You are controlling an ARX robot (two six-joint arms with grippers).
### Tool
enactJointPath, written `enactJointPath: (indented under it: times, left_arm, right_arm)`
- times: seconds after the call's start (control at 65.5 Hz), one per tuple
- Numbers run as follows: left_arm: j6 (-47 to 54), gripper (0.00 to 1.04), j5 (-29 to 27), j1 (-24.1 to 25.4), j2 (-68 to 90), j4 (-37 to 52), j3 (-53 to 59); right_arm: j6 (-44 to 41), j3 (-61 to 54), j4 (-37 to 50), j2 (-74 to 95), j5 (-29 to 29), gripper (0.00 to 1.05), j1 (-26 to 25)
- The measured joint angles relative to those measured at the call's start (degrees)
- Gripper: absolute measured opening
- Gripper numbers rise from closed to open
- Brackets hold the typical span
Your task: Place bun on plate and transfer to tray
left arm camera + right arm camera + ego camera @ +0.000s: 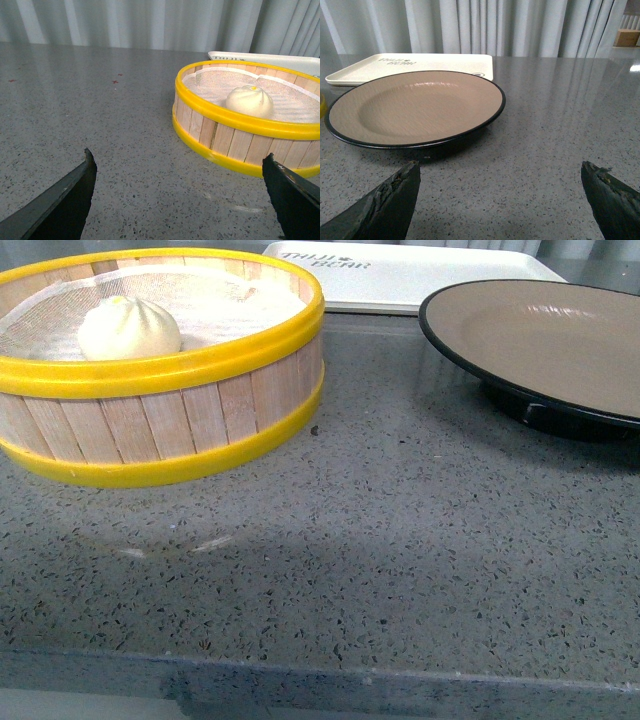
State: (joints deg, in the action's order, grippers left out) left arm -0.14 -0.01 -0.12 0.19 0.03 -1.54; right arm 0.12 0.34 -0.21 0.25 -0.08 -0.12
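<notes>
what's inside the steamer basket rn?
One bun, sitting on a white mesh cloth liner in the steamer basket. Nothing else is visible inside. The basket's near wall hides the bun's base and the closest strip of liner.

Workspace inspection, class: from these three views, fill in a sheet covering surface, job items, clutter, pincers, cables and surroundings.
Surface: grey speckled counter.
Bun: the bun sits on white cloth inside the yellow-rimmed steamer basket.
Plate: the plate stands on the counter right of the basket, nothing on it.
Tray: the tray lies behind basket and plate, nothing on it.
Clutter: nothing seen.
Pincers: left pincer open, holding nothing; right pincer open, holding nothing.
Cables: nothing seen.
Surroundings: pale curtains behind the counter.
</notes>
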Motion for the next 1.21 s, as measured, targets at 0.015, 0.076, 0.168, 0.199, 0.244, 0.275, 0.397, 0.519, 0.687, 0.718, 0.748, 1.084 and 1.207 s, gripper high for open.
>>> enactJointPath:
  times: [0.015, 0.076, 0.168, 0.199, 0.244, 0.275, 0.397, 0.519, 0.687, 0.718, 0.748, 1.084, 1.207]
  left_arm:
    - [0.00, 0.98, 0.00, 0.00, 0.00, 0.00, 0.00]
    - [0.00, 0.98, 0.00, 0.00, 0.00, 0.00, 0.00]
    - [0.00, 0.98, 0.00, 0.00, 0.00, 0.00, 0.00]
    - [0.02, 0.98, 0.00, 0.00, 0.00, 0.00, 0.00]
    - [0.00, 0.98, 0.00, 0.00, 0.00, 0.00, 0.00]
    - [0.00, 0.98, 0.00, 0.00, 0.00, 0.00, 0.00]
    - [0.00, 0.98, 0.00, 0.00, 0.00, 0.00, 0.00]
    - [0.00, 0.98, 0.00, 0.00, 0.00, 0.00, 0.00]
    - [0.00, 0.98, 0.00, 0.00, 0.00, 0.00, 0.00]
    - [0.00, 0.98, 0.00, 0.00, 0.00, 0.00, 0.00]
    - [0.00, 0.98, 0.00, 0.00, 0.00, 0.00, 0.00]
    - [-11.76, 0.98, -13.18, -3.98, 13.20, -11.02, -6.86]
    - [-13.88, 0.98, -14.86, -4.20, 14.69, -5.62, -9.27]
  right_arm:
    - [0.00, 0.00, 0.00, 0.00, 0.00, 0.96, 0.00]
    - [0.00, 0.00, 0.00, 0.00, 0.02, 0.96, 0.00]
    - [0.00, 0.00, 0.00, 0.00, 0.02, 0.96, 0.00]
    - [0.00, 0.02, 0.00, 0.00, 0.00, 0.96, 0.00]
    - [0.00, 0.00, 0.00, 0.00, 0.00, 0.96, 0.00]
    - [0.00, 0.00, 0.00, 0.00, 0.02, 0.96, 0.00]
    - [0.00, 0.00, 0.00, 0.00, 0.00, 0.96, 0.00]
    - [0.00, 0.00, 0.00, 0.00, 0.00, 0.96, 0.00]
    - [0.00, 0.00, 0.00, 0.00, 0.00, 0.96, 0.00]
    - [0.00, 0.00, 0.00, 0.00, 0.00, 0.96, 0.00]
    - [0.00, 0.00, 0.00, 0.00, 0.02, 0.96, 0.00]
    - [-0.02, 0.00, 0.00, -0.04, -0.02, 0.96, 0.00]
    - [0.00, 0.00, 0.00, -0.04, 0.00, 0.96, 0.00]
